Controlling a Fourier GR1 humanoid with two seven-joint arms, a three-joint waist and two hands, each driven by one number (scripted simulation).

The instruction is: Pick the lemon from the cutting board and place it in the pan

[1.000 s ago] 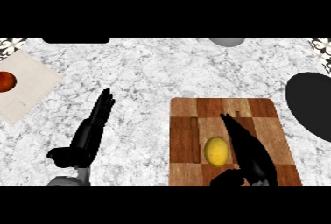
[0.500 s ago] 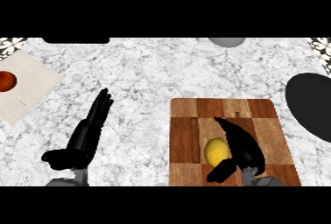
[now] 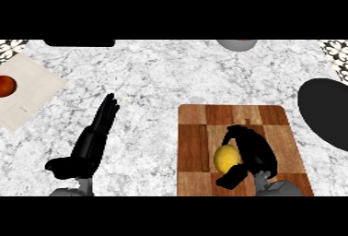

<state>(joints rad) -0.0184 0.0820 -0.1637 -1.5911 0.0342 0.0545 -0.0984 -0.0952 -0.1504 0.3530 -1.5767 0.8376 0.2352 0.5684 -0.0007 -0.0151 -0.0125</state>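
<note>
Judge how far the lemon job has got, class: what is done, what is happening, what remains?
Done: nothing delivered; the lemon lies on the cutting board. In hand: the right hand curls round it. Left: lifting it and carrying it to the black pan.

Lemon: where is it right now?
In the head view, the lemon lies on the cutting board, lower right, with the right hand curling round it.

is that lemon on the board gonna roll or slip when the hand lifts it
Probably apt to roll: the lemon is a rounded oval on the flat cutting board. Its smooth skin might slip, though the right hand curls around it.
</note>
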